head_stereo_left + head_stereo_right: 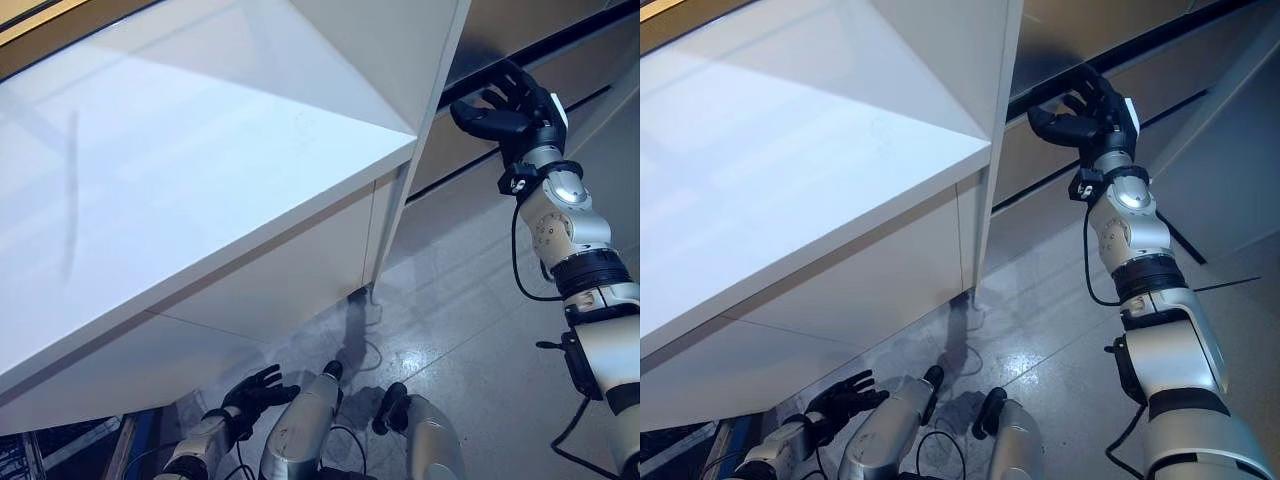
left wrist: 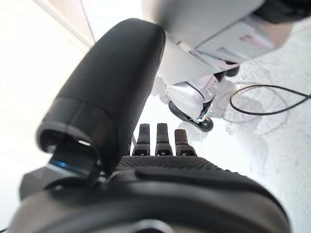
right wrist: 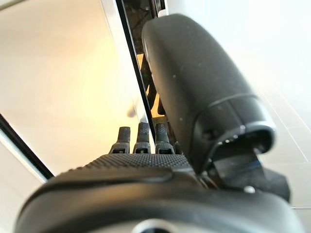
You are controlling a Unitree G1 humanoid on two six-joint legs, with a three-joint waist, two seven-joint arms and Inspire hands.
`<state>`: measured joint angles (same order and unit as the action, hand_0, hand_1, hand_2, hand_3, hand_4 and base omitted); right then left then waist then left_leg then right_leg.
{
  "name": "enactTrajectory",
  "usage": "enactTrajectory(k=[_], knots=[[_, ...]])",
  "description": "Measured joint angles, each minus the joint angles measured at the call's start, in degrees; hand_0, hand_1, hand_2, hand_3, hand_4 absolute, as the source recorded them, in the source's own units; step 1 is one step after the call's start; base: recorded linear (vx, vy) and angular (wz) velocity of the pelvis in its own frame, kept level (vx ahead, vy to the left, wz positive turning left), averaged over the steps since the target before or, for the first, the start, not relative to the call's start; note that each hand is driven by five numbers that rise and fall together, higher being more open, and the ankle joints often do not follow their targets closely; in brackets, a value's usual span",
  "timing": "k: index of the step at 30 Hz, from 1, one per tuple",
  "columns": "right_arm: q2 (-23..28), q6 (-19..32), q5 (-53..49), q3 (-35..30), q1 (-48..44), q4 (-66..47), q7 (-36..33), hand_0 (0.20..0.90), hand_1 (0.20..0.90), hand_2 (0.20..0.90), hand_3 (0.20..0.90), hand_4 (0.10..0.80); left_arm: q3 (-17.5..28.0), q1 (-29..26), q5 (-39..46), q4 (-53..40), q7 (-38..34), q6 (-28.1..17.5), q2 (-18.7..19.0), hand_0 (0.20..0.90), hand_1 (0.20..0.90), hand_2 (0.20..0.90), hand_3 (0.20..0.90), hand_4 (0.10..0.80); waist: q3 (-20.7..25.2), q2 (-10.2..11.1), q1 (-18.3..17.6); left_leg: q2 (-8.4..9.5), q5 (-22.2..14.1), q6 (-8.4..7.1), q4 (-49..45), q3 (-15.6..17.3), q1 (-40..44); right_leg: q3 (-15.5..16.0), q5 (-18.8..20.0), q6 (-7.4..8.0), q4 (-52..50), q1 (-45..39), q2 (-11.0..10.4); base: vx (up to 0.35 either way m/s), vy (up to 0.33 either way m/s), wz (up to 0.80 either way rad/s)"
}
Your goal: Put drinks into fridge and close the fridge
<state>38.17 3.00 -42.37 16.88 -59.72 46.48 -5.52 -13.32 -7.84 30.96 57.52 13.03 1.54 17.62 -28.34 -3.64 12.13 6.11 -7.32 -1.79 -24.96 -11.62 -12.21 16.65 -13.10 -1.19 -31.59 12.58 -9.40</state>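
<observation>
No drink shows in any view. The fridge (image 1: 530,35) is a grey steel front at the upper right, crossed by a narrow dark gap (image 1: 585,45). My right hand (image 1: 510,110) is raised against that front, its fingers (image 3: 141,140) straight and relaxed at the gap's edge, holding nothing. In the right wrist view the gap (image 3: 127,53) runs just past the fingertips beside a pale door face (image 3: 63,87). My left hand (image 1: 255,392) hangs low near the floor, open and empty.
A white counter (image 1: 180,180) fills the left and middle, with white cabinet fronts (image 1: 270,280) below. A tall white panel (image 1: 430,60) stands between the counter and the fridge. Grey floor (image 1: 470,330) lies at the lower right.
</observation>
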Motion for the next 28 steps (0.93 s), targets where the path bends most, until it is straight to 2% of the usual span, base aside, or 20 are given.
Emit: enactTrajectory(k=[2, 5, 8, 10, 12, 15, 18, 20, 23, 28], knots=[[-0.13, 0.06, 3.6, -0.06, 3.34, -4.45, -2.2, 0.9, 0.9, 0.9, 0.9, 0.8, 0.43, 0.57, -0.52, -0.16, 0.02, 0.14, 0.32, 0.9, 0.9, 0.9, 0.9, 0.8, 0.63, 1.01, -0.19, -0.78, 0.44, 0.22, 2.06, 0.47, 1.46, -0.42, 1.08, 0.17, 2.68, -1.38, 0.87, 0.009, -0.033, -0.22], [-0.35, 0.59, 5.7, -0.88, 7.64, -13.95, -3.39, 0.9, 0.9, 0.9, 0.9, 0.8, 0.82, 2.02, -0.49, 0.04, -0.06, 1.0, 1.51, 0.9, 0.9, 0.9, 0.9, 0.8, 1.5, 2.81, -1.01, -2.03, 0.96, 0.35, 4.2, 2.66, 3.36, -3.19, 2.89, 0.6, 6.06, -2.42, 2.61, -0.003, -0.01, -0.4], [-3.81, 1.94, 5.31, -7.42, 18.82, -25.87, -3.24, 0.9, 0.9, 0.9, 0.9, 0.8, 2.25, 4.05, -0.43, 0.14, -0.36, 1.82, 2.14, 0.9, 0.9, 0.9, 0.9, 0.8, 4.86, 5.13, -3.99, -2.86, 1.75, 1.33, 8.67, 5.17, 6.76, -7.12, 5.12, 1.81, 11.47, -5.14, 4.17, 0.02, -0.028, -0.39], [-4.85, 2.17, 4.42, -8.93, 22.78, -27.95, -3.05, 0.9, 0.9, 0.9, 0.9, 0.8, 3.0, 5.0, -0.3, 0.14, -0.37, 1.78, 2.07, 0.9, 0.9, 0.9, 0.9, 0.8, 6.57, 5.73, -4.97, -3.06, 2.02, 1.74, 10.18, 5.89, 7.66, -8.03, 5.93, 2.19, 13.24, -6.01, 4.45, 0.01, -0.034, -0.32], [-7.77, 2.56, 3.09, -13.59, 34.09, -29.12, -2.32, 0.9, 0.9, 0.9, 0.9, 0.8, 3.18, 5.72, -0.28, 0.27, -0.37, 1.69, 1.46, 0.9, 0.9, 0.9, 0.9, 0.8, 10.4, 6.96, -8.22, -3.33, 2.85, 2.69, 14.35, 7.56, 10.73, -9.75, 8.23, 3.18, 19.09, -9.16, 4.99, 0.023, -0.039, -0.37], [-12.05, 2.58, -1.21, -17.43, 46.28, -28.72, 2.35, 0.9, 0.9, 0.9, 0.9, 0.8, 4.81, 6.33, -0.3, 0.55, -0.33, 1.19, 0.12, 0.9, 0.9, 0.9, 0.9, 0.8, 13.7, 7.32, -10.83, -3.6, 3.78, 3.36, 18.55, 9.63, 13.3, -12.06, 10.29, 3.89, 23.63, -10.92, 5.45, 0.005, -0.046, -0.39], [-16.49, 1.54, -2.83, -17.63, 56.9, -23.45, 7.7, 0.9, 0.9, 0.9, 0.9, 0.8, 6.89, 7.91, -0.37, 1.16, -0.27, 0.08, -1.48, 0.9, 0.9, 0.9, 0.9, 0.8, 16.45, 6.53, -14.14, -3.86, 4.39, 3.73, 22.29, 11.36, 15.44, -13.57, 12.16, 4.24, 28.17, -13.06, 5.9, -0.022, -0.051, -0.37], [-18.52, 0.9, -2.78, -16.92, 61.07, -17.45, 9.56, 0.9, 0.9, 0.9, 0.9, 0.8, 7.44, 8.3, -0.4, 1.6, -0.26, -0.27, -2.15, 0.9, 0.9, 0.9, 0.9, 0.8, 17.66, 5.99, -14.94, -4.11, 4.82, 3.68, 24.17, 12.26, 16.81, -14.08, 12.91, 4.28, 30.02, -14.04, 6.28, -0.038, -0.035, -0.23], [-20.68, -0.49, -2.74, -14.4, 63.91, -8.21, 11.1, 0.9, 0.9, 0.9, 0.9, 0.8, 7.56, 8.3, -0.43, 3.34, -0.26, -0.49, -2.64, 0.9, 0.9, 0.9, 0.9, 0.8, 19.22, 5.5, -15.51, -4.48, 5.51, 3.42, 26.23, 12.68, 18.21, -14.11, 13.84, 4.05, 32.47, -15.54, 6.57, -0.024, -0.018, -0.06], [-24.3, -2.38, -0.02, -13.87, 62.33, 10.04, 14.13, 0.9, 0.9, 0.9, 0.9, 0.8, 7.56, 9.6, -0.86, 8.06, 0.21, -0.95, -2.84, 0.9, 0.9, 0.9, 0.9, 0.8, 22.23, 5.35, -15.07, -5.15, 6.27, 2.9, 28.99, 12.68, 21.03, -13.96, 14.99, 3.56, 35.85, -18.61, 7.27, 0.0, 0.0, 0.0]])
